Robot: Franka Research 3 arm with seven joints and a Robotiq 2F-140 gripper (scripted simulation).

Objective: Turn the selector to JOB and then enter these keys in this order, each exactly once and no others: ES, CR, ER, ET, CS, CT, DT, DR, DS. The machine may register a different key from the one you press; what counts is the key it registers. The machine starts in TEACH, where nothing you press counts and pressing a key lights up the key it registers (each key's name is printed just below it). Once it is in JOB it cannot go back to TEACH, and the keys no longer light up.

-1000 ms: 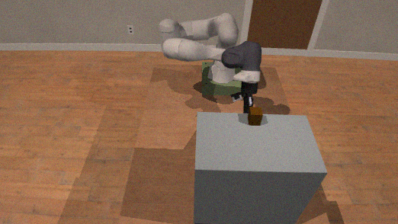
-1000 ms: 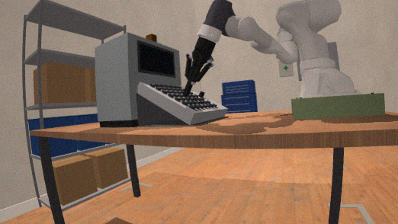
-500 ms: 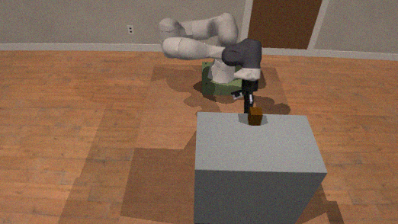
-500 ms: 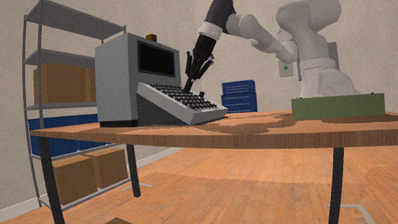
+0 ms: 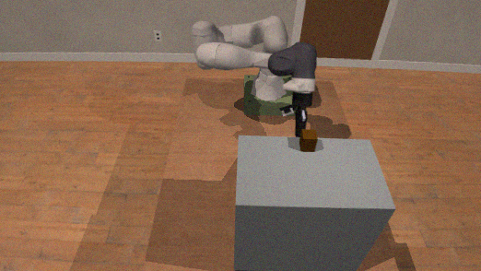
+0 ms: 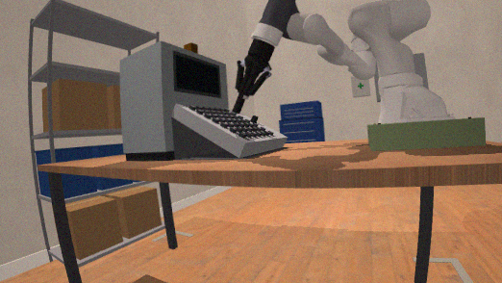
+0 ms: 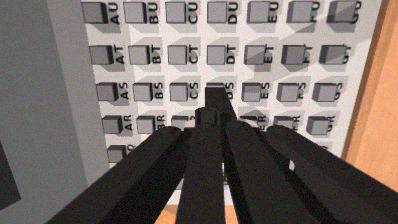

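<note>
The grey machine (image 6: 165, 98) stands on the wooden table with a sloping keyboard (image 6: 228, 128) in front of its dark screen. My gripper (image 7: 214, 103) is shut on a thin dark stick, and its fingertips point down at the keyboard. In the wrist view the tip covers the DS key (image 7: 216, 89), between the CS key (image 7: 178, 92) and the ES key (image 7: 251, 91); I cannot tell whether it touches. No key in view is lit. The exterior view shows the gripper (image 6: 238, 107) at the keyboard's upper rows. A small dark knob (image 6: 254, 118) stands at the keyboard's right side.
A brown block (image 5: 308, 140) sits on top of the machine near its rear edge. The arm's green base (image 6: 425, 134) stands on the table to the right. A metal shelf with cardboard boxes (image 6: 77, 103) is behind the machine.
</note>
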